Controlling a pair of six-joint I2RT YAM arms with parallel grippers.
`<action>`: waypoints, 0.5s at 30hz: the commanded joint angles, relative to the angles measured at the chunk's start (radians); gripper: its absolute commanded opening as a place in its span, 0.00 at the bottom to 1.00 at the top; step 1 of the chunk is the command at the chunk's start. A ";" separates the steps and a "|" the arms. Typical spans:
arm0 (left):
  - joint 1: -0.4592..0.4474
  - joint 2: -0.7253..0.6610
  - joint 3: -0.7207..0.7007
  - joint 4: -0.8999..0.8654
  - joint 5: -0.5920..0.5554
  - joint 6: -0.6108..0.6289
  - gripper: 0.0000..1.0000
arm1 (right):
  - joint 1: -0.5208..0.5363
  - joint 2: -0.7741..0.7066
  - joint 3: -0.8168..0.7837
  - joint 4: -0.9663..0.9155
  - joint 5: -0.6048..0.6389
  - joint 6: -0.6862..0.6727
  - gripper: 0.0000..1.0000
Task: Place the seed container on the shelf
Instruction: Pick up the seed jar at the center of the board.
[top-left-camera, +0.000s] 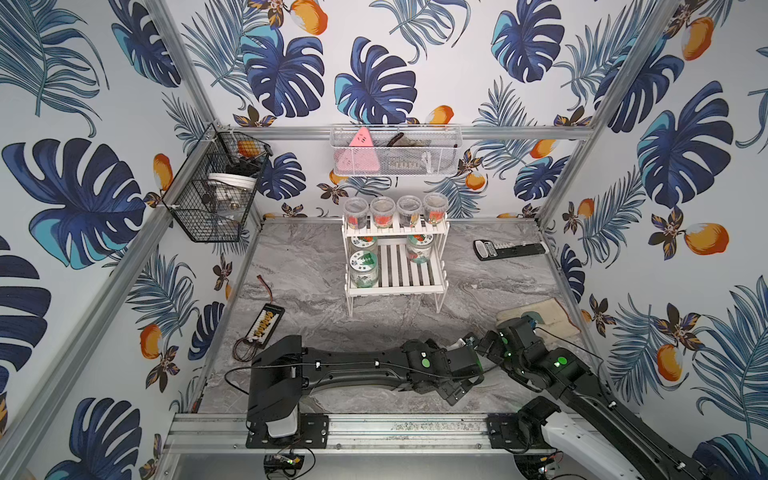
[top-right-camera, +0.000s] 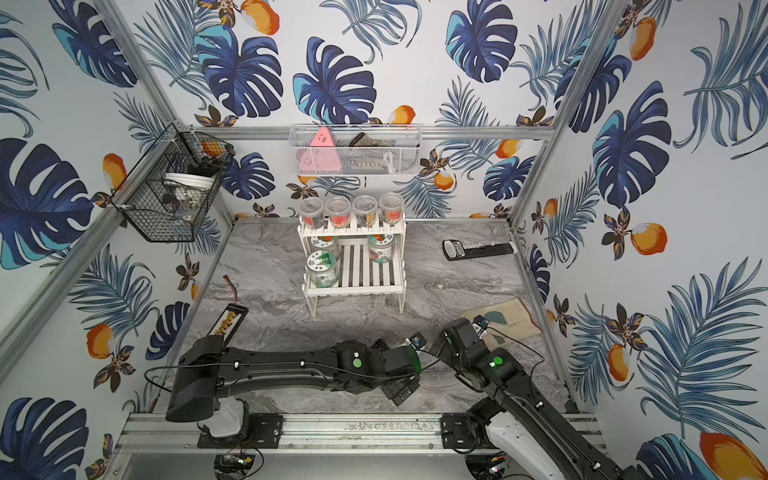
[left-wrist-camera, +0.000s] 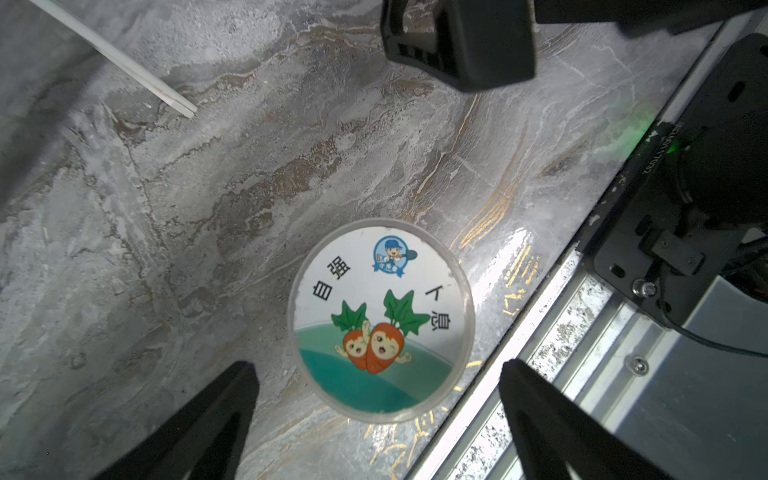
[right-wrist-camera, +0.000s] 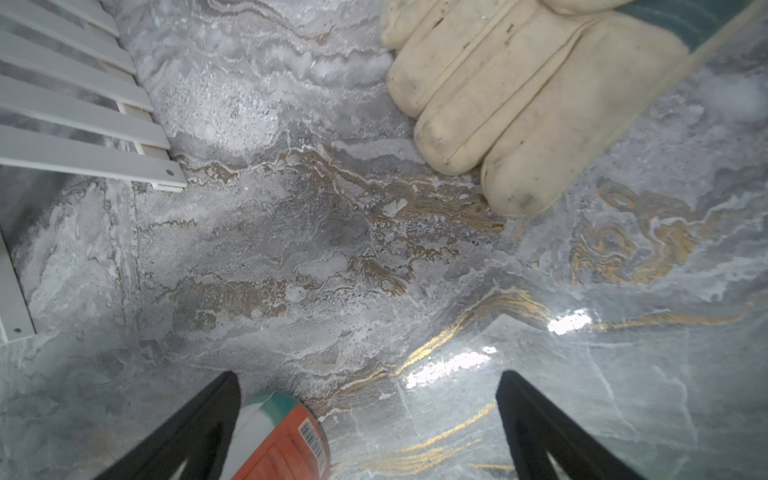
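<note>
The seed container (left-wrist-camera: 380, 320) is seen upright on the marble table (left-wrist-camera: 166, 208), by its near edge, well apart from the shelf (top-left-camera: 409, 270) at the far middle. The left gripper (left-wrist-camera: 377, 365) is held over it, fingers spread, nothing gripped. The right gripper (right-wrist-camera: 368, 374) is likewise found with fingers spread.

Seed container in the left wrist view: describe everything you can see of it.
The seed container is a round, clear plastic tub, upright. Its lid label shows two cartoon carrots, a teal band, a blue badge and black characters. It stands on the grey marble tabletop beside the metal rail, between the open fingers of the left gripper, untouched.
</note>
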 joint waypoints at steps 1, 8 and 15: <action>0.018 0.017 0.001 -0.005 0.064 -0.036 0.99 | 0.000 0.051 0.023 0.036 -0.057 -0.075 1.00; 0.043 0.048 0.020 0.004 0.087 -0.048 0.99 | 0.000 0.063 0.015 0.063 -0.088 -0.090 1.00; 0.043 0.071 0.026 0.031 0.145 -0.028 0.99 | 0.000 0.022 -0.003 0.069 -0.078 -0.079 1.00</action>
